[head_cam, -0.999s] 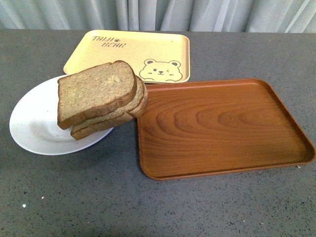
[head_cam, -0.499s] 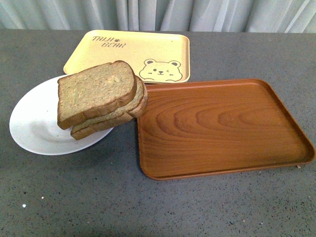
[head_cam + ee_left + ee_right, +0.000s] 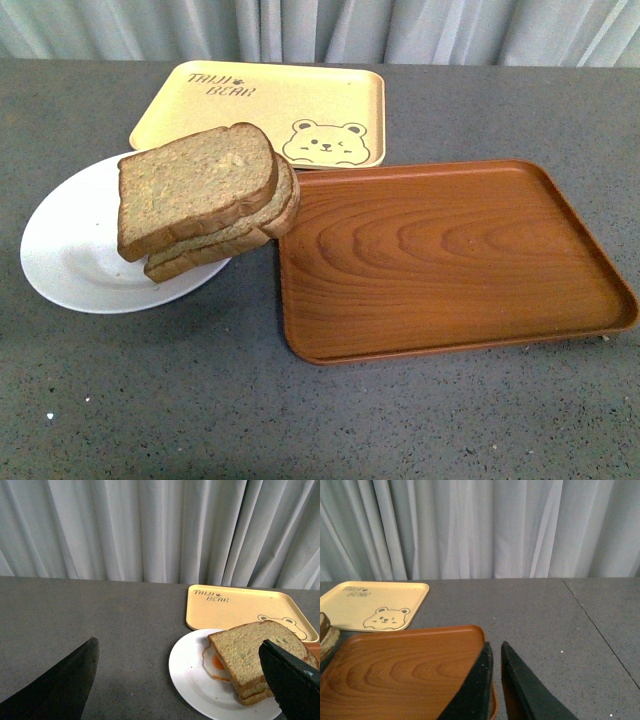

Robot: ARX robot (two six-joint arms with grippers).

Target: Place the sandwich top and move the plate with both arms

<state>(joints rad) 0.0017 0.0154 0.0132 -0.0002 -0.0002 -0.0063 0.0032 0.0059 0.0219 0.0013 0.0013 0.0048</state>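
L gripper: jaws spread wide, nothing btwn them, aimed approx 12 o'clock, fwd of robot. R gripper: jaws pressed nearly together, thin slit only, empty, also aimed 12 o'clock.

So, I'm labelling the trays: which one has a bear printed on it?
The pale yellow tray, at the back of the table behind the plate. The brown tray shows only wood grain, no picture.

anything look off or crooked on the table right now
Yes: the brown wholemeal bread sandwich sits far off-centre on the round white plate, overhanging its rim toward the brown wood-grain tray. Its top slice lies skewed over the lower one, and fried egg pokes out one side.
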